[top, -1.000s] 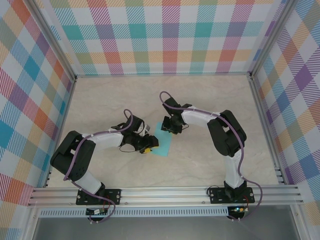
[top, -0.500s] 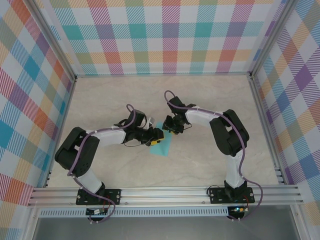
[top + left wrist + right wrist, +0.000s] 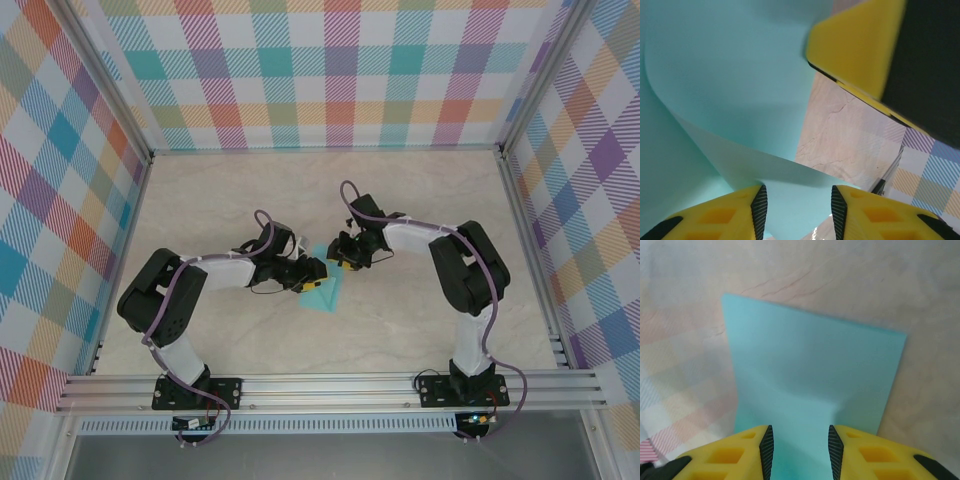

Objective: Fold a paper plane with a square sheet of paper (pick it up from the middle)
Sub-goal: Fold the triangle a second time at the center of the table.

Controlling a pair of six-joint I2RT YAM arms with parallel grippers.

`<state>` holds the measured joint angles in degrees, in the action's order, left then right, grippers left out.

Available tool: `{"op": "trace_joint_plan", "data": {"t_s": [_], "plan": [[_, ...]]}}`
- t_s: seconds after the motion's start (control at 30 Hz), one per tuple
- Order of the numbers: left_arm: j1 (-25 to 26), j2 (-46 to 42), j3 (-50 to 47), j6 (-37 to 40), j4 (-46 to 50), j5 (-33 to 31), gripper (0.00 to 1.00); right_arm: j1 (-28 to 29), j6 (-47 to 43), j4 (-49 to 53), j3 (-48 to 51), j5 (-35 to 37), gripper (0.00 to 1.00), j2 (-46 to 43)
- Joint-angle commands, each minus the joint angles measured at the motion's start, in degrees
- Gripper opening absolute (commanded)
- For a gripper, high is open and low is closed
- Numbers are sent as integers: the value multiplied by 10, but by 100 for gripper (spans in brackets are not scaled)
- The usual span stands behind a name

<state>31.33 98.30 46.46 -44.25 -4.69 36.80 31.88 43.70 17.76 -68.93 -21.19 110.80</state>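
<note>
Sheet (image 3: 328,292): turquoise, lying mid-table (image 3: 220,200), a touch toward 6 o'clock from centre. Both grippers are on it.

Left gripper (image 3: 314,281) reaches in from 9 o'clock. Right gripper (image 3: 346,263) reaches in from 2 o'clock. They sit near each other over the sheet's 12 o'clock part.

Left wrist view: jaws partway apart, the sheet's edge running across the gap, no pinch seen. The paper here bows upward in a soft curl, one layer arching over another. A blurred yellow finger (image 3: 855,45) hangs at 1 o'clock, likely the other gripper's.

Right wrist view: jaws also partway apart. The sheet runs out flat toward 12 o'clock, and a low ridge rises where it enters the gap. The pads do not look closed on it.

Step, as judged: an early fold, with a corner of the sheet being folded over diagonally to make a triangle. No dart shape yet, and no sharp crease that I can make out.

Next move calls for closing on the raised ridge or curl without crumpling it. The lifted corner then has to be carried across so the edges meet squarely, and the bend pressed flat against the table.

Paper looks thin, plain, clean-edged and springy. It is likely to slide or pop open if released early.
</note>
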Motion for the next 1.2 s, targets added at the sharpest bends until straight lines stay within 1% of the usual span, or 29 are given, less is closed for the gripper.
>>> {"op": "trace_joint_plan", "data": {"t_s": [0.0,0.13,0.2,0.33,0.43,0.67,0.9,1.0,1.17], "plan": [[7,11,7,3,2,-16,38,-3,-29,-10,16,-26,37,-56],[7,15,8,2,4,-19,35,-4,-34,-17,64,-22,35,-105],[7,16,8,2,5,-21,34,-4,-34,-23,87,-31,35,-122],[7,16,7,4,10,-24,33,-4,-35,-19,119,-50,36,-136],[7,16,7,6,12,-25,32,-3,-30,-27,133,-77,38,-134],[7,15,7,7,14,-26,32,5,-26,-42,137,-91,37,-112],[7,17,8,7,18,-27,32,7,-29,-40,122,-83,33,-88],[7,17,10,7,19,-27,32,8,-29,-49,121,-94,32,-83],[7,18,11,8,21,-27,32,7,-25,-61,121,-106,26,-72]]}}
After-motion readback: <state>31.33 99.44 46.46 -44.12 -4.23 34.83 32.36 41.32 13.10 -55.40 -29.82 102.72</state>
